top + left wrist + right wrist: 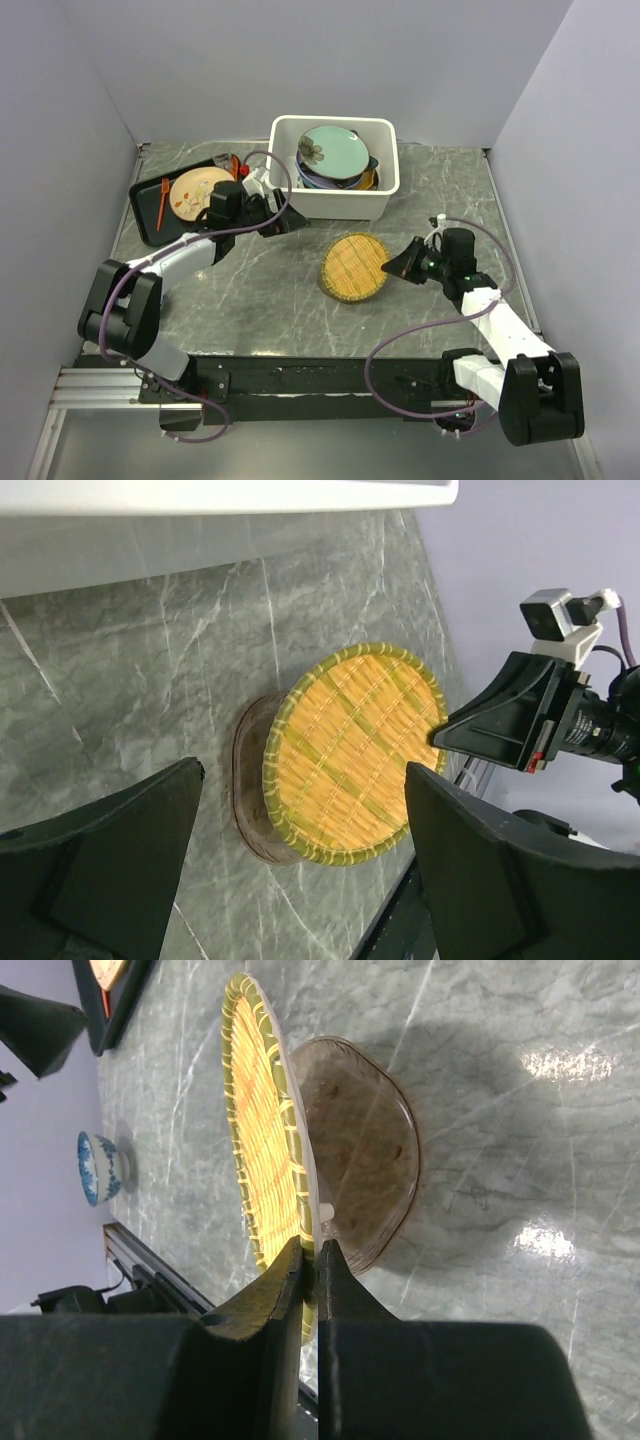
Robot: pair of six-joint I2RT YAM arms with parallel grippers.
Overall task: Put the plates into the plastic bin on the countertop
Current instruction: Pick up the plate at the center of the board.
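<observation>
My right gripper (312, 1252) is pinched tight on the yellow plate's (355, 266) rim. It lies over a brown plate (365, 1150) mid-counter (260, 300). Left gripper (288, 222), at its 10 o'clock, gapes wide, holding nothing. Bin (335, 205) at 12 o'clock has stacked plates (333, 150) inside.

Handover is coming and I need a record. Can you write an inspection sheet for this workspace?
Surface: grey veined countertop, no spills seen.
Job's things: plastic bin holds a stack, pale green plate on top; yellow woven plate lies outside it, over a brown plate.
Clutter: black tray with beige plate and orange utensil; small blue bowl.
Grippers: left gripper open, empty; right gripper shut on the woven plate's rim.
Cables: purple cable loops along each arm.
Surroundings: plain pale walls on three sides.
</observation>
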